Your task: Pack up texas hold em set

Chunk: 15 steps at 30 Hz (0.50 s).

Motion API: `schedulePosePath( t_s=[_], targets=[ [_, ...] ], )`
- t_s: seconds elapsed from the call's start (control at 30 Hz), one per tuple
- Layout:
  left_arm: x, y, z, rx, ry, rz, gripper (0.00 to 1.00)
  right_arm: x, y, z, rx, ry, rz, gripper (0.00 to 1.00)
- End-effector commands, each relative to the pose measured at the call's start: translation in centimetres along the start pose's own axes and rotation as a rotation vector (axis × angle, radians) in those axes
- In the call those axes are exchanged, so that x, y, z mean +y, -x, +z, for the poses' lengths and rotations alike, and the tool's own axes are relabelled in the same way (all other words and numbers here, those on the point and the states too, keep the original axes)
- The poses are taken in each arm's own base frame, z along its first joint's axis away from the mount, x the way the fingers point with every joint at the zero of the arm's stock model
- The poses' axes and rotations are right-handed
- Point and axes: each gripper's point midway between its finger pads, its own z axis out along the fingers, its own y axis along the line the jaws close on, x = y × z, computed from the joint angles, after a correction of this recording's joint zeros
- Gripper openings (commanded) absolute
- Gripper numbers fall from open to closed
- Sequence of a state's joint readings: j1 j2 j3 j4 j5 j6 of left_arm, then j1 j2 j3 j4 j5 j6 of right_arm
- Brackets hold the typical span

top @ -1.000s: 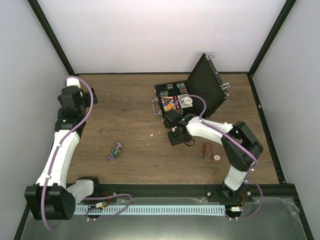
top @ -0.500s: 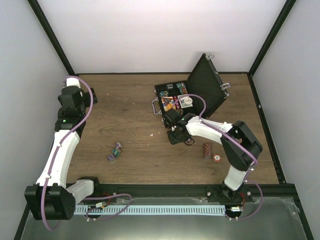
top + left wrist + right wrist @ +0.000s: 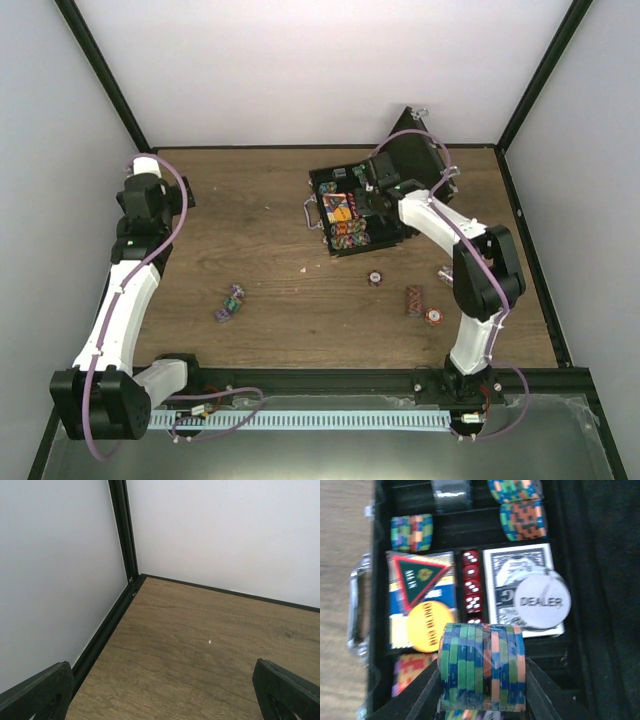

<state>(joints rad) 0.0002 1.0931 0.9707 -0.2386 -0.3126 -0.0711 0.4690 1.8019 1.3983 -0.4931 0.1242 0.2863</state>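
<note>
Brown wooden table (image 3: 260,250) seen from above: the open black briefcase (image 3: 345,215) sits right of centre towards the far edge, with the right hand (image 3: 375,195) over its tray. Loose chip stacks (image 3: 413,300) lie on the table nearer the arms, and a further chip pile (image 3: 229,303) lies at left.

Left wrist view: the left hand (image 3: 160,680) has its fingers wide apart, holds nothing and faces the table's far corner.

Right wrist view: the right hand is clamped end to end on a chip stack (image 3: 482,662), hovering above card decks (image 3: 420,605) and a dealer button (image 3: 541,601). Risk: if released here, off any slot, the stack may fan apart across the cards and block the lid.
</note>
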Motion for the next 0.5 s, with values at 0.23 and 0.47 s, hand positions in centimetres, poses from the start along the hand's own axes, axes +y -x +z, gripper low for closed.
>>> schedulePosePath(
  t_s=[0.23,0.47],
  targets=[
    [-0.3,-0.1,0.4,-0.004,-0.012,-0.006,1.0,-3.6,-0.1,3.1,0.027,-0.052,-0.003,0.3],
    [-0.3,0.0,0.3,-0.006,-0.014,-0.008,1.0,-4.0,-1.4,4.7,0.078,-0.063,-0.008,0.3]
  ],
)
